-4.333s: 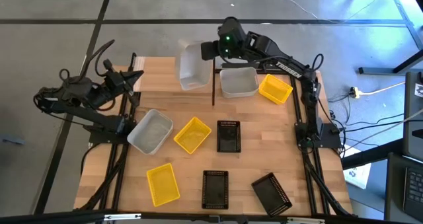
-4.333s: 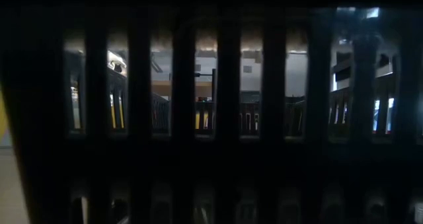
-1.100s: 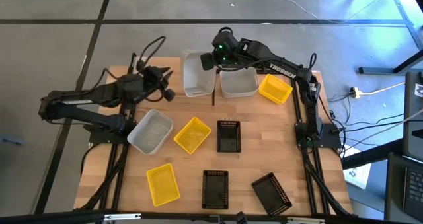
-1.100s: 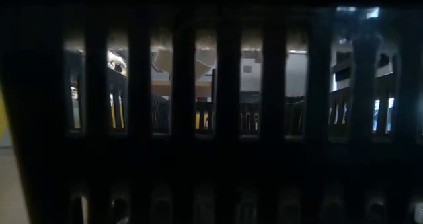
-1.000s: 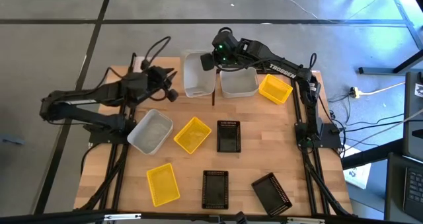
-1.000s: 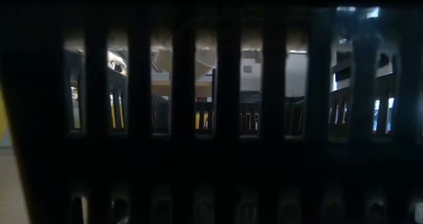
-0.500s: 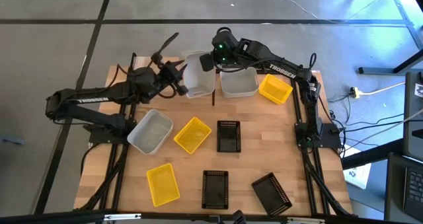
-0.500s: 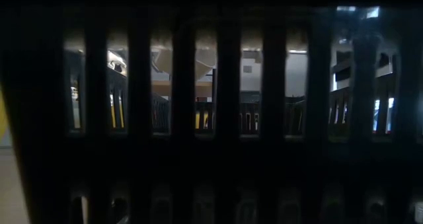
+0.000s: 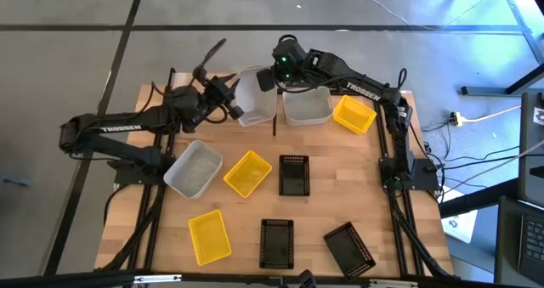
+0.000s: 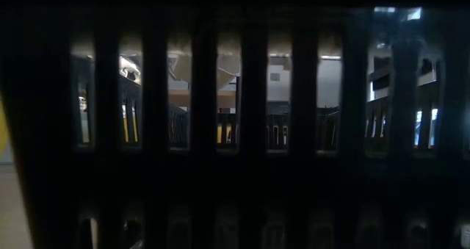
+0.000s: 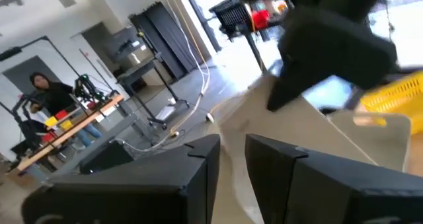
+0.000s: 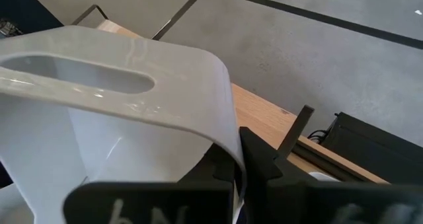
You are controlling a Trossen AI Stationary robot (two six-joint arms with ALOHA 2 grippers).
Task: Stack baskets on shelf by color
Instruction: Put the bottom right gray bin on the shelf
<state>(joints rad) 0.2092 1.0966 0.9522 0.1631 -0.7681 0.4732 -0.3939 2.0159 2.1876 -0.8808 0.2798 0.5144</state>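
Observation:
A translucent white basket (image 9: 255, 106) is held at the table's far edge above the shelf (image 9: 187, 101), just left of the black divider (image 9: 274, 118). My right gripper (image 9: 267, 78) is shut on its far right wall. My left gripper (image 9: 231, 101) is open beside the basket's left wall. In the left wrist view the white wall (image 11: 232, 159) shows in the gap between my fingers, but I cannot tell whether they touch it. A second white basket (image 9: 306, 107) and a yellow one (image 9: 354, 114) stand right of the divider. My right gripper pinches the white basket's upper wall near a corner (image 12: 225, 141), one finger inside and one outside. It comes from above and from the table's right. The slotted rim (image 12: 86, 82) stretches away from the fingers. The basket's bottom is above the shelf.
On the tabletop lie a white basket (image 9: 194, 169), two yellow ones (image 9: 247, 172) (image 9: 209, 235) and three black ones (image 9: 294, 174) (image 9: 277, 241) (image 9: 349, 247). A black perforated wall (image 10: 242, 131) right at the low camera fills that view. In the left wrist view a person (image 11: 46, 92) is in the room beyond.
My left gripper has moved toward the table's right and far edge, up to the white basket's left wall, and has turned as it came. The right gripper and the basket have moved lower and turned a little.

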